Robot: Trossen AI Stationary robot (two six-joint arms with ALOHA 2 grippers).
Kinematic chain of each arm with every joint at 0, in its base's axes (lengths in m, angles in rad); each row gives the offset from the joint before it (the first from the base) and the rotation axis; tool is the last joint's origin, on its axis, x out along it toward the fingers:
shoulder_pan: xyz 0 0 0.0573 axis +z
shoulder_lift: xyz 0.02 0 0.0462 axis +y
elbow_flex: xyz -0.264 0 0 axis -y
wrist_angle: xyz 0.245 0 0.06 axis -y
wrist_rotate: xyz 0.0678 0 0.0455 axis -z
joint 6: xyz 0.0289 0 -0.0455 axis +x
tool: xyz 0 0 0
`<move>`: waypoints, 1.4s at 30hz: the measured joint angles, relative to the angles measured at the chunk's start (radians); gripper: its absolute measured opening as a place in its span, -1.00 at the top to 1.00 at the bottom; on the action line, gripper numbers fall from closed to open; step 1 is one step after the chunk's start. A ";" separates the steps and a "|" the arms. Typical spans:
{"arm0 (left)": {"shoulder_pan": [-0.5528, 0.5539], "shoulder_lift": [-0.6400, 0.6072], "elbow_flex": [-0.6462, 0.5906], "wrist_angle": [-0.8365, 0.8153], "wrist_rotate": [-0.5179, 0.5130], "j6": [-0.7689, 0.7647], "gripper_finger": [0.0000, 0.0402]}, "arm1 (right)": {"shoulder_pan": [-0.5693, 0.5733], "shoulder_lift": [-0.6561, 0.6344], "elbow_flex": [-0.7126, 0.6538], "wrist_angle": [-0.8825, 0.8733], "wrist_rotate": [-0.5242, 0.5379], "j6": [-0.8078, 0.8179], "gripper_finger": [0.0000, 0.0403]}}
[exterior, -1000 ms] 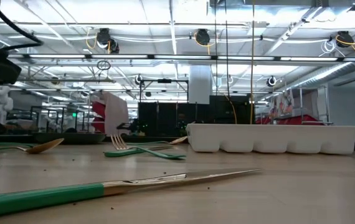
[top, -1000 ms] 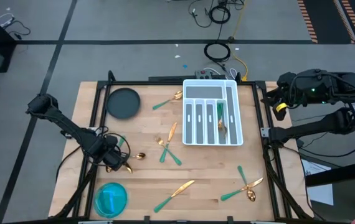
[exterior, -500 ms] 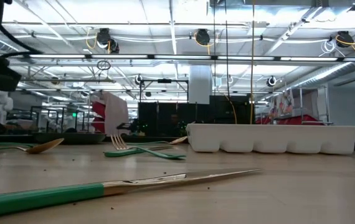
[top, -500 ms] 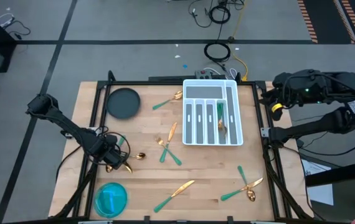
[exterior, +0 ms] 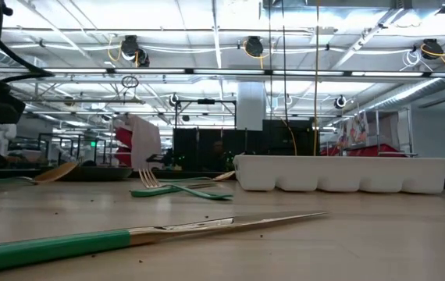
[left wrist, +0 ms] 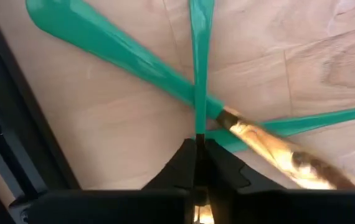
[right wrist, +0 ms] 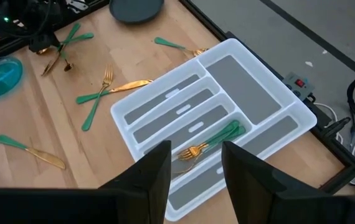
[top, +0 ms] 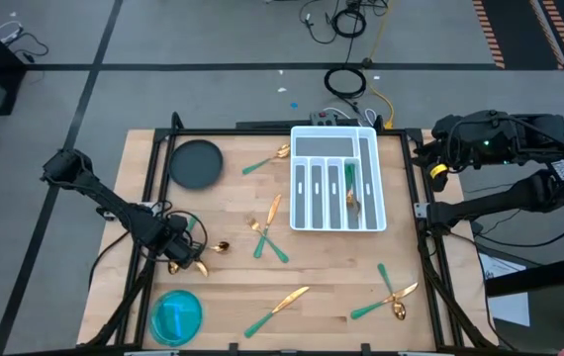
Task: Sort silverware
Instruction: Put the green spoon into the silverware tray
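Green-handled, gold-headed silverware lies scattered on the wooden table (top: 331,267). Three pieces cross in a small pile (top: 201,252) near the table's left edge. My left gripper (top: 185,255) points down onto this pile and is shut on one green handle (left wrist: 198,74). Two more handles (left wrist: 121,53) cross under it. The white tray (top: 336,178) stands at the far right with a few pieces (right wrist: 212,140) in one compartment. My right gripper (right wrist: 196,163) hangs open high above the table's right edge, touching nothing. My left gripper pinches one slim green handle (left wrist: 197,127) between its two fingertips (left wrist: 184,155), coming from above and pointing down. The handle runs straight out from the fingers over the two crossed pieces. A gold part shows between the fingers, but which kind of piece it is I cannot tell.
A dark round plate (top: 196,163) sits at the far left and a blue bowl (top: 176,316) at the near left corner. Loose pieces lie at mid-table (top: 267,237), near the front edge (top: 277,310) and at the near right (top: 391,295). A black frame rims the table.
My left arm has sunk a little onto the pile at the table's left edge. In the low view the gold spoon head at the left has tipped up slightly from the table. My right arm has kept still.
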 joint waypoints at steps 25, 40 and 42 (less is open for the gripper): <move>0.005 0.002 0.295 -0.034 -0.195 -0.052 0.94 | 0.000 0.000 0.000 0.013 0.002 -0.059 0.34; 0.083 -0.039 0.397 0.524 -1.055 0.468 0.94 | 0.000 -0.003 0.000 0.121 -0.009 -0.109 0.34; 0.116 -0.039 0.396 0.642 -1.032 0.603 0.94 | 0.000 -0.003 0.000 0.141 -0.024 -0.125 0.34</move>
